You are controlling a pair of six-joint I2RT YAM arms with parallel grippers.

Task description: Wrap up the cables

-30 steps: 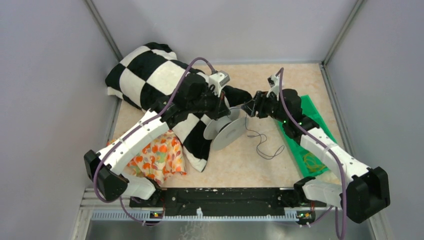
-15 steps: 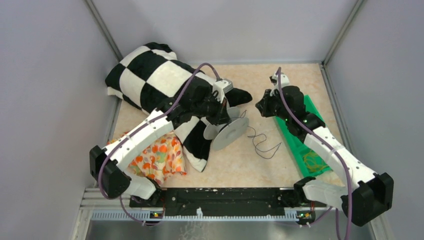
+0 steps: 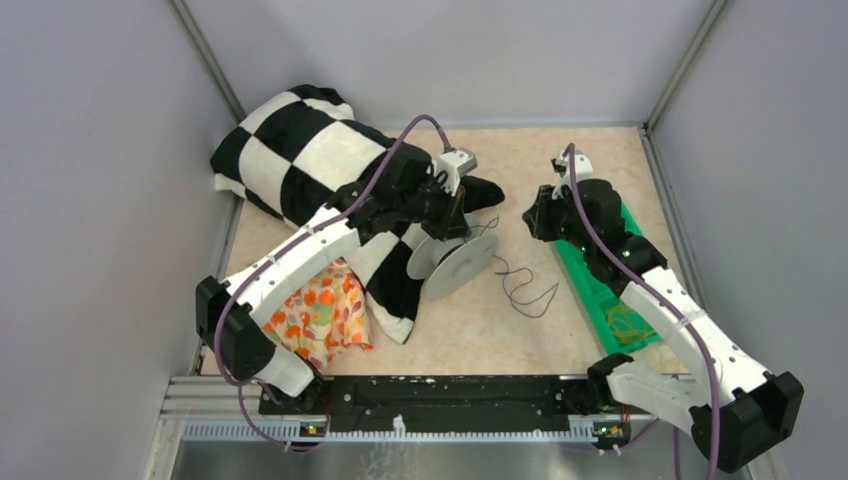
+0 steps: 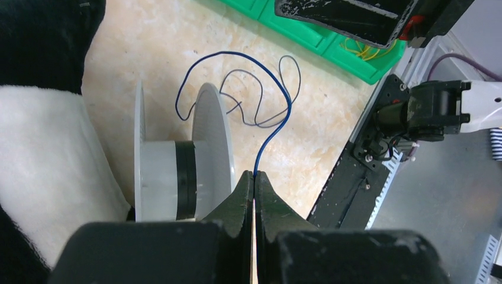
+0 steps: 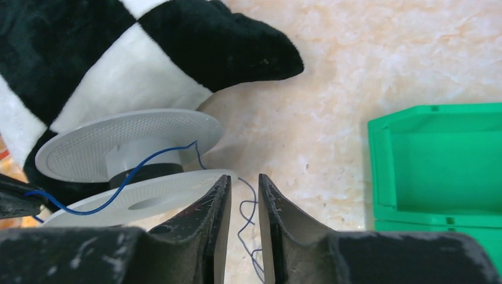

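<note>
Right gripper (image 5: pixel 244 198) is backing away from the spool (image 4: pixel 208 142), jaws barely apart and empty. Left gripper (image 4: pixel 253 180) is clamping the cable (image 4: pixel 283 89): thin, light, springy, probably slippery, so pinching close to the spool looks best.

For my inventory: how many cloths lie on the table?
2. A checkered cloth at far left; an orange patterned cloth touching it, nearer the arms. More may be hidden underneath.

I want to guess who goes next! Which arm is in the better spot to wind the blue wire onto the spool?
Left. The left claw is shut on the wire right beside the spool. The right claw is slightly open, holds nothing, and sits farther from the spool.
</note>
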